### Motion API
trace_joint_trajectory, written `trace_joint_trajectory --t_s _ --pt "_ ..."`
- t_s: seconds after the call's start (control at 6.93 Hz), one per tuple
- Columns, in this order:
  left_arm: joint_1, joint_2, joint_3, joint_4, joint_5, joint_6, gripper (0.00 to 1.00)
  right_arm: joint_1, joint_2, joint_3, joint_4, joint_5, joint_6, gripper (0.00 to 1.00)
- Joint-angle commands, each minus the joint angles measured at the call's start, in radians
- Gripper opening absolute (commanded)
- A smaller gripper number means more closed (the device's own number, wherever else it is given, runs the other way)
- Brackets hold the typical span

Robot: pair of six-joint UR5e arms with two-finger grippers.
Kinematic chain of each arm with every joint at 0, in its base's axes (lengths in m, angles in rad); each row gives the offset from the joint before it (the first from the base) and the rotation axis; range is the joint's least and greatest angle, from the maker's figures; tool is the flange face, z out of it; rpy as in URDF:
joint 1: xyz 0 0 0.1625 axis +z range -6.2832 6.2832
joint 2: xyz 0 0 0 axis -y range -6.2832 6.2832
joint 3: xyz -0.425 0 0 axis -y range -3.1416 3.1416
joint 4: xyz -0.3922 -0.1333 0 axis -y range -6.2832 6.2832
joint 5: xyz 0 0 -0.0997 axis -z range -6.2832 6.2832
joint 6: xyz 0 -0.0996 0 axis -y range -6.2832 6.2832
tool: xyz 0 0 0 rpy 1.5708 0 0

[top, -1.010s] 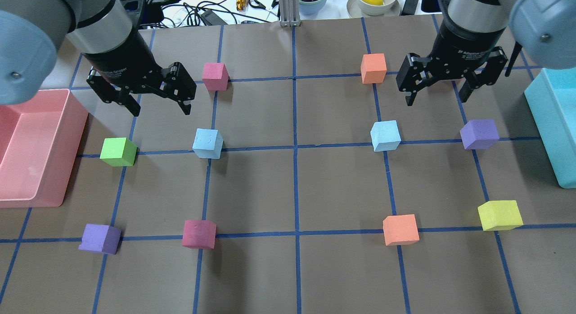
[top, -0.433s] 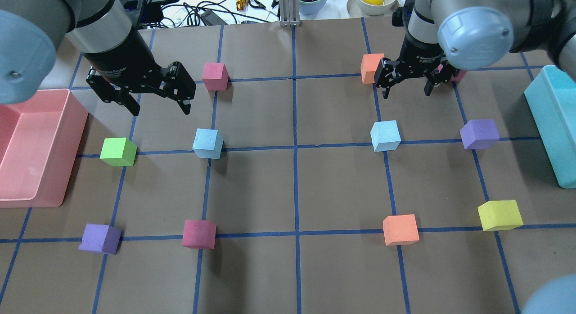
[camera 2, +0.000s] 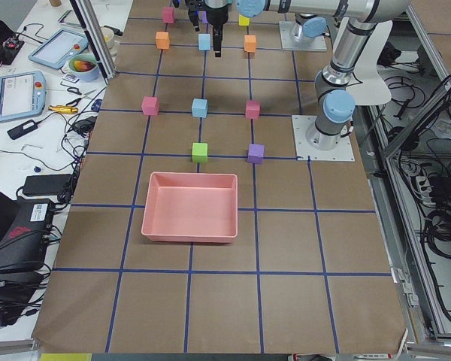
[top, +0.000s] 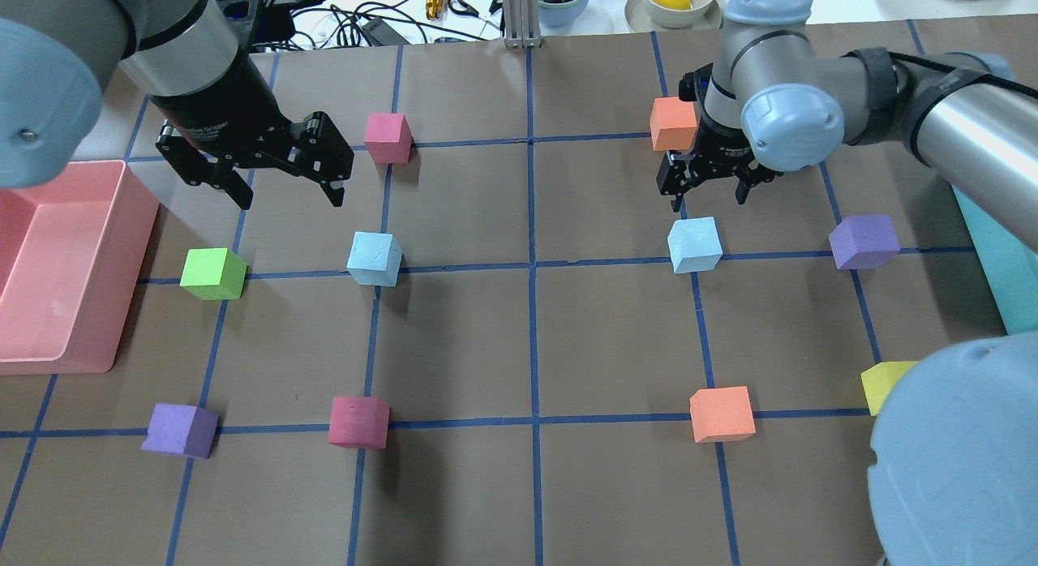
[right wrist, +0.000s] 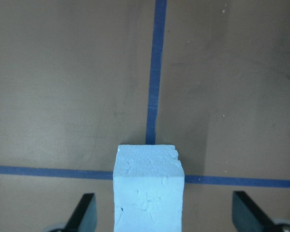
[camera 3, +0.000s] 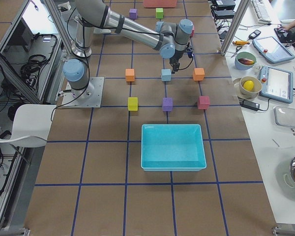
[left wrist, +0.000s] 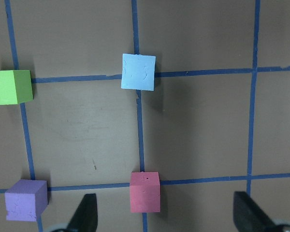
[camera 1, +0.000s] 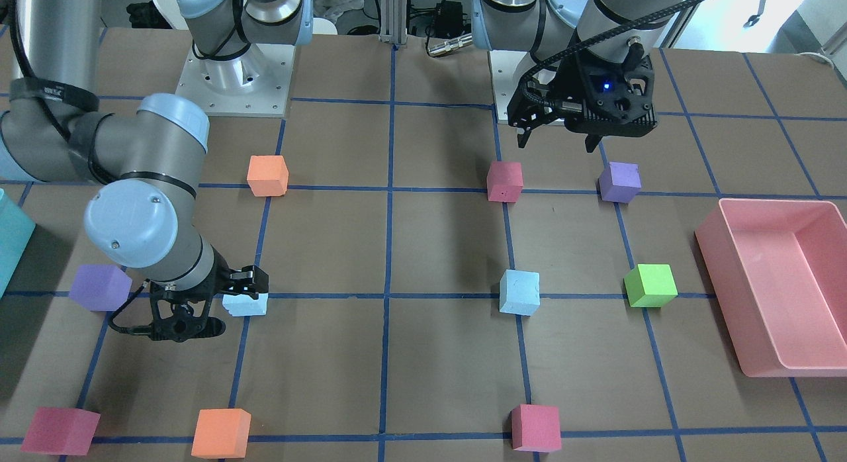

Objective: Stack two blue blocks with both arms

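From where I stand, a pink tray (top: pixel 49 290) sits at the far left of the brown table (top: pixel 454 347). Just beyond it the left claw (top: pixel 289 195) hangs in the air, its fingers spread wide and holding nothing. Below it a green cube (top: pixel 212 274) lies near the tray. A little to the right rests the first blue block (top: pixel 375 258), sitting on a crossing of the blue tape lines and clear of the claw. Well apart from it, past the middle line, the second blue block (top: pixel 695 244) rests on its own crossing. The right claw (top: pixel 707 193) hovers low, just behind and above this block, with its fingers wide apart. Its own camera shows the block between the two fingertips with a gap on each side. An orange cube (top: pixel 673 122) sits just behind that claw. Farther right come a purple cube (top: pixel 864 242) and a teal bin (top: pixel 997 282) at the table's edge.
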Motion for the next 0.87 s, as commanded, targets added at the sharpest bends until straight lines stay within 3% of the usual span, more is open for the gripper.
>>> trace_joint_trajectory --t_s 0.0,0.43,0.58,0.72 --pt "0.0 0.0 0.0 0.0 0.0 0.0 1.0 -0.001 0.031 0.055 -0.065 0.019 0.009 1.0" --pt "0.0 0.0 0.0 0.002 0.0 0.0 1.0 -0.001 0.034 0.089 -0.068 0.019 0.009 0.99" --pt "0.0 0.0 -0.002 0.0 0.0 0.0 1.0 0.0 0.032 0.089 -0.084 0.018 0.01 0.42" --pt "0.0 0.0 -0.002 0.0 0.0 0.0 1.0 -0.001 0.031 0.086 -0.082 0.018 0.009 0.09"
